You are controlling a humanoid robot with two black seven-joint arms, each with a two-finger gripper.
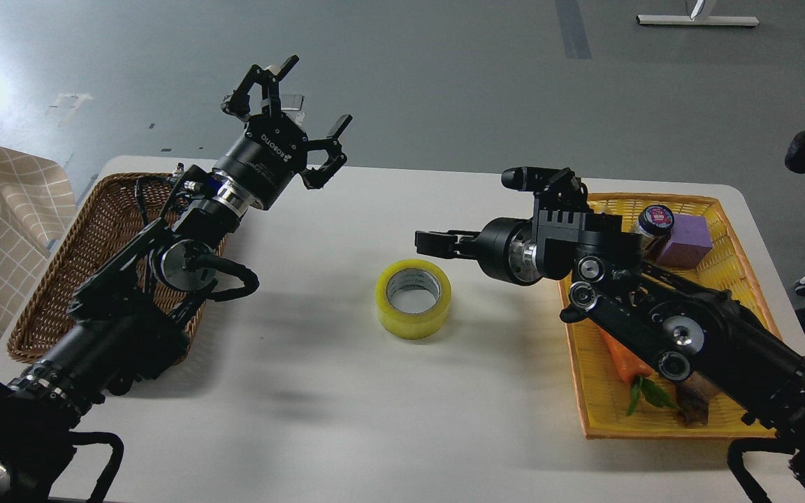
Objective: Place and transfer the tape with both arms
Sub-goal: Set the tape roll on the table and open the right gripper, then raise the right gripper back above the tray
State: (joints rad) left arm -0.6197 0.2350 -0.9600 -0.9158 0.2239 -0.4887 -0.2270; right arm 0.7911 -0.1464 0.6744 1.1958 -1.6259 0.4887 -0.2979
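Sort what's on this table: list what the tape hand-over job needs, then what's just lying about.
For the job:
- tape, flat on the table between the arms
- left gripper, fingers spread
- right gripper, beside the tape

Lying about:
- brown wicker basket
- yellow basket
- purple cube
- carrot
- small jar

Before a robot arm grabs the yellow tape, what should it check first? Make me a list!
1. Tape free on the table, nothing touching it: ok.
2. Tape lying flat, hole facing up: ok.
3. Left gripper open: ok, fingers spread wide and holding nothing.
4. Right gripper open: cannot tell, its fingers are seen side-on.
5. Clear path from right gripper to tape: ok, only bare table between them.
6. Brown basket has room: cannot tell, the left arm hides part of it.
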